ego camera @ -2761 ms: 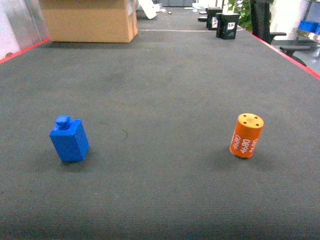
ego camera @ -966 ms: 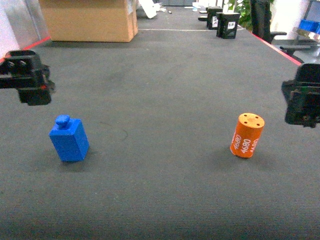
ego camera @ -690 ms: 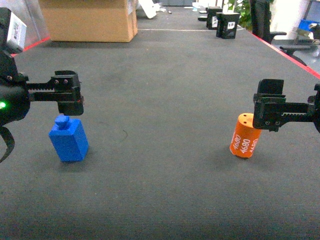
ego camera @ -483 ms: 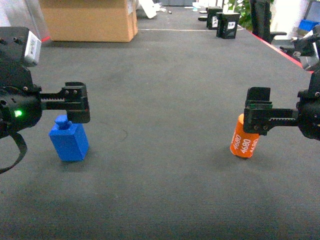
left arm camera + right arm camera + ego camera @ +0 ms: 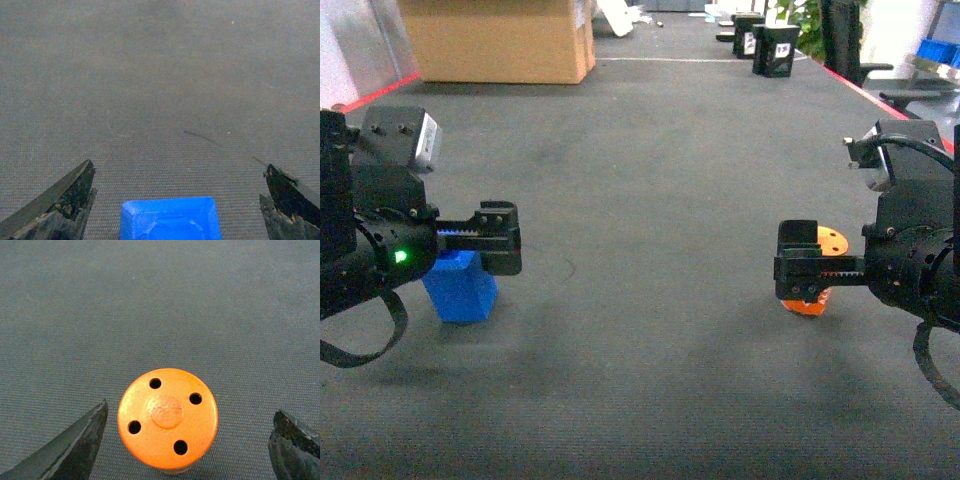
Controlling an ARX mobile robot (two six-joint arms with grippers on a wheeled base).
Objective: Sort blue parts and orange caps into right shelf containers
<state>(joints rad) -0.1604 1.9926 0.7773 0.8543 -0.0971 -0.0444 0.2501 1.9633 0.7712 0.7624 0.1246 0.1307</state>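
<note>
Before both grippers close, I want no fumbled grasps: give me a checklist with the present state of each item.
1. Left gripper open: ok.
2. Blue part between the left fingertips: ok, roughly centred, though cut off by the bottom edge of the wrist view.
3. Right gripper open: ok.
4. Orange cap between the right fingertips: ok, sits nearer the left one.
5. Cap upright: ok, holed top faces the camera.
6. Gripper height low enough on each piece: cannot tell.

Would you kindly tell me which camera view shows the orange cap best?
The right wrist view: the orange cap is seen from above, four holes clear. The head view shows it mostly hidden behind the right claw; the left wrist view misses it.
</note>
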